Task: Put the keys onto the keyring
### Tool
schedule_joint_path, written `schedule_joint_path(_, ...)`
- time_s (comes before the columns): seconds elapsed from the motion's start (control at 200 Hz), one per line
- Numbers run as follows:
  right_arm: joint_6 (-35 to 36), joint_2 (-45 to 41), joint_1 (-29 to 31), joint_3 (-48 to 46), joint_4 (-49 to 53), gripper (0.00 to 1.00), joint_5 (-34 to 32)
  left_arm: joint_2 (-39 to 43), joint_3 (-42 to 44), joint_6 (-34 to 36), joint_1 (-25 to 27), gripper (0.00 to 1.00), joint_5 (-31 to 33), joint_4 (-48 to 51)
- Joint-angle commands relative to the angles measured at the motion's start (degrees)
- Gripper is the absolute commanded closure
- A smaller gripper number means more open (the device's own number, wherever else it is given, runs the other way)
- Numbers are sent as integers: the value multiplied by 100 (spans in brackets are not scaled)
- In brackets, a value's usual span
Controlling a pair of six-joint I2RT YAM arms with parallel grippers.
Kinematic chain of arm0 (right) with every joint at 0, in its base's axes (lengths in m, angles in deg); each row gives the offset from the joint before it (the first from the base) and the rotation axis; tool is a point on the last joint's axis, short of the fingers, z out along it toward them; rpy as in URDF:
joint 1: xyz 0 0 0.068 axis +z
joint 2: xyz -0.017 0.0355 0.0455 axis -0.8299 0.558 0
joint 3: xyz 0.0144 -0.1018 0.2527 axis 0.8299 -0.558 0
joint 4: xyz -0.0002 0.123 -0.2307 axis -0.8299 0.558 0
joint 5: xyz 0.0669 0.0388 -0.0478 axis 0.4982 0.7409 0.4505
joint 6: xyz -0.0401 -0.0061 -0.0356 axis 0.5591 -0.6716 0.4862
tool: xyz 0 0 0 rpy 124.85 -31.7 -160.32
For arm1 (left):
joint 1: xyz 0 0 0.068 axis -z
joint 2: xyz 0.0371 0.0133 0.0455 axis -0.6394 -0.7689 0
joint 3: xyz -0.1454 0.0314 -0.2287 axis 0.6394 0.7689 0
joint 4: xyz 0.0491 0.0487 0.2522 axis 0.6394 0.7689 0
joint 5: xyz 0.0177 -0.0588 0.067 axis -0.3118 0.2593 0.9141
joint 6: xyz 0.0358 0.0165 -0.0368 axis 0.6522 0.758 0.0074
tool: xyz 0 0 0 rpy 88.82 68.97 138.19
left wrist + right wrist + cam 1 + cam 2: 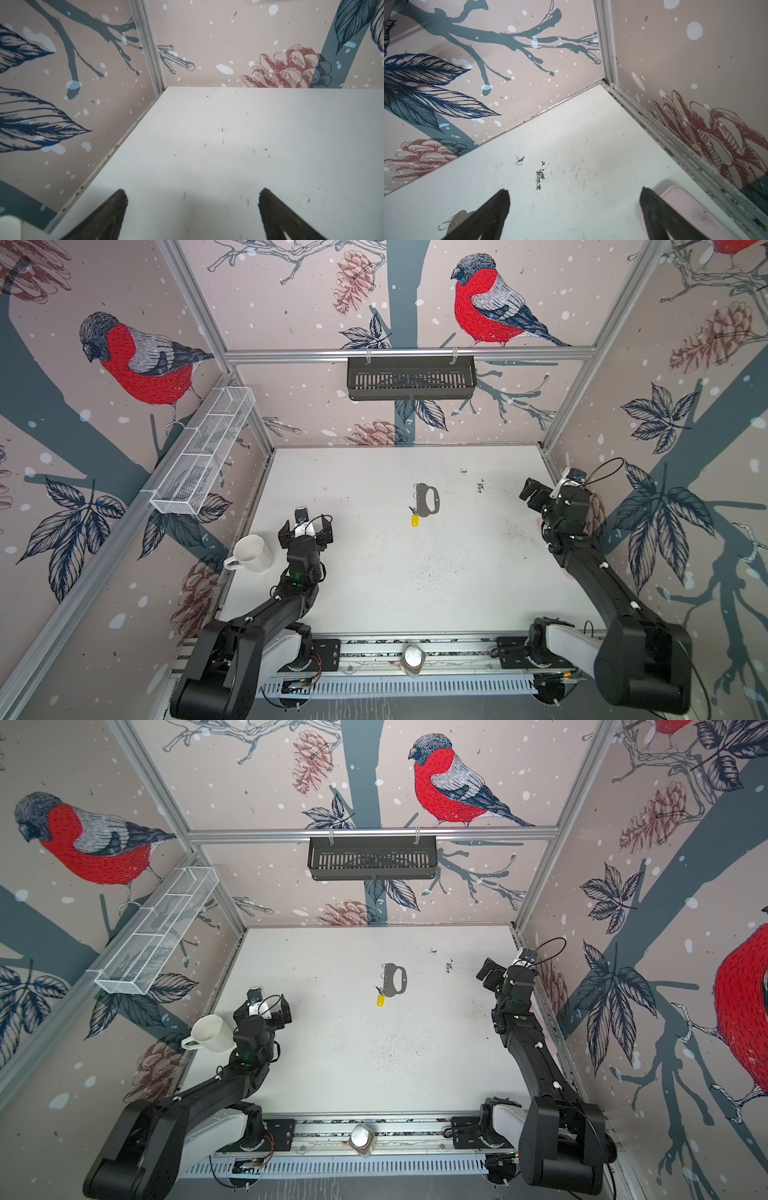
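Observation:
The keyring (429, 499) (395, 979), a flat dark grey plate with a handle cut-out, lies mid-table in both top views. The keys (414, 520) (380, 999), a dark key with a yellow tag, lie against its near-left corner; whether they are linked I cannot tell. My left gripper (306, 526) (263, 1009) (192, 195) hovers open at the left, well short of them, nothing between its fingers. My right gripper (532, 494) (487, 975) (574, 196) stands open at the right wall, empty. The right wrist view catches the keyring's edge (459, 218).
A white mug (250, 553) (211, 1033) stands beside the left arm. A pink flat object (685, 209) lies under the right gripper by the wall. On the walls hang a white wire basket (203, 452) and a black basket (411, 377). A jar (412, 659) sits on the front rail.

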Motion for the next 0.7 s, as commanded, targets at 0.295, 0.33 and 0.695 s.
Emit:
schedule_joint_path(0.295, 147, -47, 337, -256, -545, 0, -624, -1844, -275, 288, -136, 2, -664, -2536)
schedule_joint_path(0.33, 170, -67, 355, -344, -693, 0, -635, -2080, -290, 294, -136, 2, -619, -2748)
schedule_joint_path(0.695, 1297, -128, 745, -1332, -2446, 0, -1144, -2519, -478, -158, -286, 1, 93, -2789)
